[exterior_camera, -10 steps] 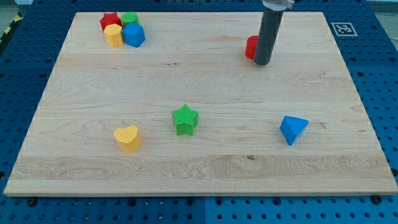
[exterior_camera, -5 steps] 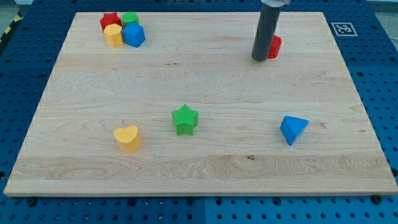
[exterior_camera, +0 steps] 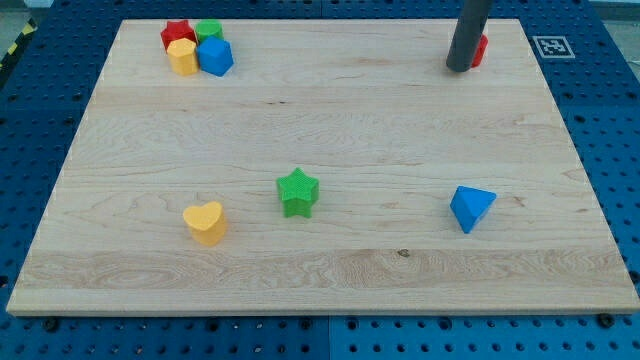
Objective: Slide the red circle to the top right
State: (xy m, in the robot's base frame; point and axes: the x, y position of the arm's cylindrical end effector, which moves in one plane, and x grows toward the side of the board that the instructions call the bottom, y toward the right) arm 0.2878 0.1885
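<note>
The red circle (exterior_camera: pixel 482 50) sits near the top right of the wooden board (exterior_camera: pixel 320 150), mostly hidden behind my dark rod. My tip (exterior_camera: pixel 459 69) rests on the board right against the circle's left side, a little below it. Only a thin red sliver shows to the right of the rod.
A cluster of a red star (exterior_camera: pixel 177 33), a green block (exterior_camera: pixel 209 31), a yellow block (exterior_camera: pixel 183 57) and a blue block (exterior_camera: pixel 215 57) sits at the top left. A green star (exterior_camera: pixel 297 192), a yellow heart (exterior_camera: pixel 205 222) and a blue triangle (exterior_camera: pixel 470 207) lie in the lower half.
My tip swung from the circle's right side round to its left and pushed it right and up, towards the top right. The other blocks have not moved.
</note>
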